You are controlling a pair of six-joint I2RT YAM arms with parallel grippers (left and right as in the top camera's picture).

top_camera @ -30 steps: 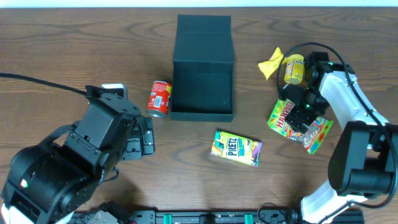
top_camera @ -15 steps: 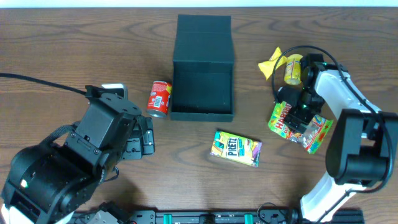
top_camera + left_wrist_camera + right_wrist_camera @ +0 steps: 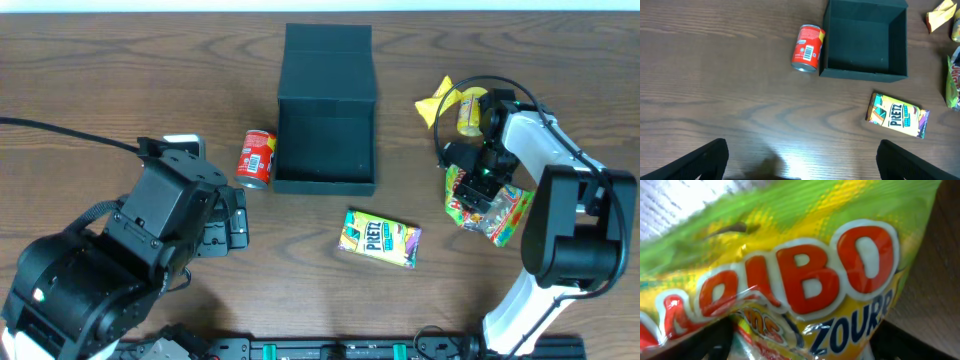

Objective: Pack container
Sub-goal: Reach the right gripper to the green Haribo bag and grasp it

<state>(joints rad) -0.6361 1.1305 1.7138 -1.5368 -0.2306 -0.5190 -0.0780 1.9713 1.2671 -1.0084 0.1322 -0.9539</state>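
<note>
Right wrist view: candy bag [image 3: 790, 275] fills it, the gripper's finger tips showing at the bottom edge.

One container [image 3: 326, 110], two cans [image 3: 256, 158], three snack packets [image 3: 379, 238].

Dark brown wood-grain table [image 3: 120, 80] under even light, a pale strip along its far edge

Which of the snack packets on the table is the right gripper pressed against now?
The green and yellow Haribo bag, under the right gripper at the table's right side. The Pretz box lies apart below the container, and the small yellow packet is untouched.
</note>
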